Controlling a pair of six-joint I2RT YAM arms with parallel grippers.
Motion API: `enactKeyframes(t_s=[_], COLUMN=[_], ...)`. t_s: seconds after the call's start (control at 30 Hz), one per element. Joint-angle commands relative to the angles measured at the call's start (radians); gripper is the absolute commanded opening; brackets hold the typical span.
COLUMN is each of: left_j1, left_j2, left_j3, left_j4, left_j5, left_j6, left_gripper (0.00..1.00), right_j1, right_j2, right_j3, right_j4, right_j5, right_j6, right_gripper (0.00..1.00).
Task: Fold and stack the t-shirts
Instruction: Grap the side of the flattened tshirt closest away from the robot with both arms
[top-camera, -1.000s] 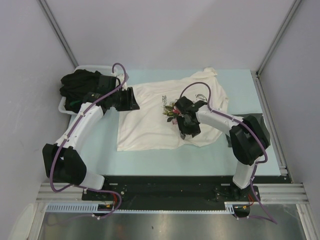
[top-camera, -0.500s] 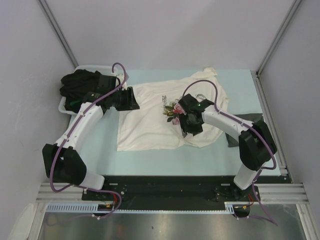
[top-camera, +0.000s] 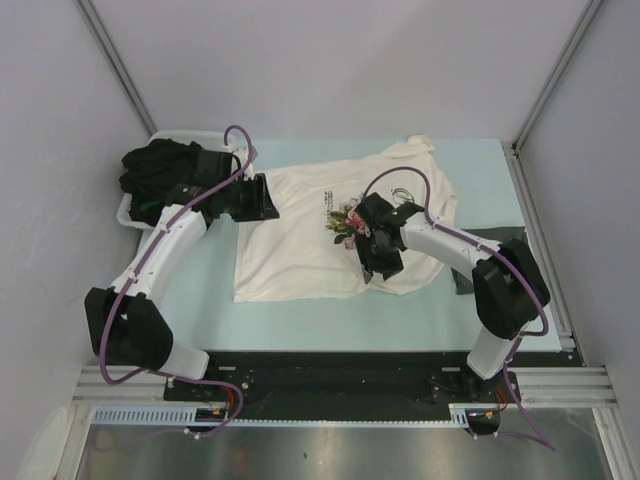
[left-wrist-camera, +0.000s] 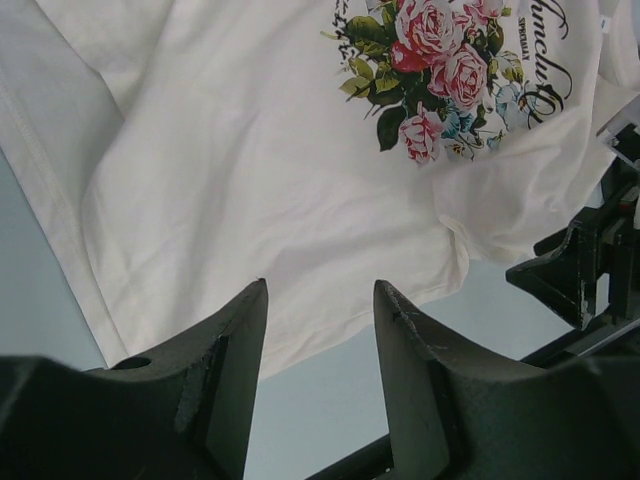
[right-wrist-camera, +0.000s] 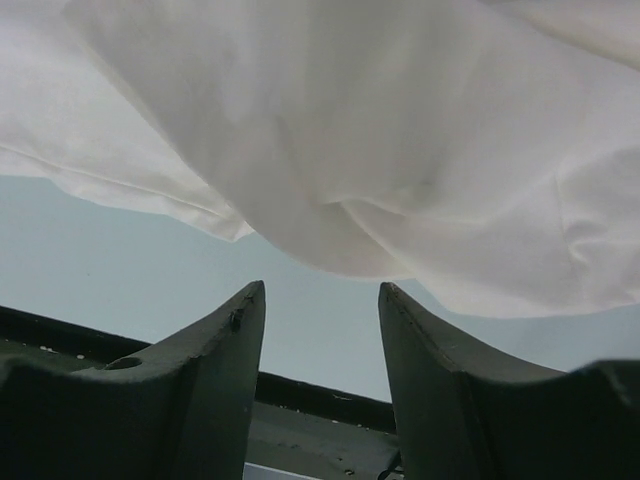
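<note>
My right hand (right-wrist-camera: 320, 300) is spread and empty, low at the near hem of the cream tee (right-wrist-camera: 400, 150), placed, I judge, to catch that bunched edge. My left hand (left-wrist-camera: 318, 300), also spread and empty, hovers over the tee's left side. The tee lies rumpled mid-tabletop. Black tees (top-camera: 160, 168) sit in the tub (top-camera: 124, 214) at the far left corner.

place: robot lab cell | pale blue flat table (top-camera: 300, 320) | plain grey wall panels (top-camera: 330, 60) behind it | silver aluminium frame rail (top-camera: 340, 385) at its near edge
</note>
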Motion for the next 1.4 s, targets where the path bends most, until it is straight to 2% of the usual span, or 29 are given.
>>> enactKeyframes(t_s=[0.0, 0.5, 1.07, 1.37], left_j1=[-0.006, -0.006, -0.006, -0.006], left_j2=[-0.017, -0.017, -0.011, -0.010], left_j3=[0.038, 0.037, 0.041, 0.044], left_j4=[0.013, 0.012, 0.009, 0.006], left_j5=[0.015, 0.011, 0.005, 0.000], left_j6=[0.011, 0.017, 0.021, 0.025], left_gripper=[0.52, 0.52, 0.52, 0.52], right_j1=[0.014, 0.021, 0.015, 0.004], right_j2=[0.033, 0.110, 0.140, 0.153], right_j3=[-0.017, -0.025, -0.028, -0.028], right_j4=[0.015, 0.036, 0.052, 0.059], right_j5=[-0.047, -0.069, -0.054, -0.037], right_j6=[-0.003, -0.035, -0.068, -0.088], right_gripper=[0.54, 0.45, 0.29, 0.10])
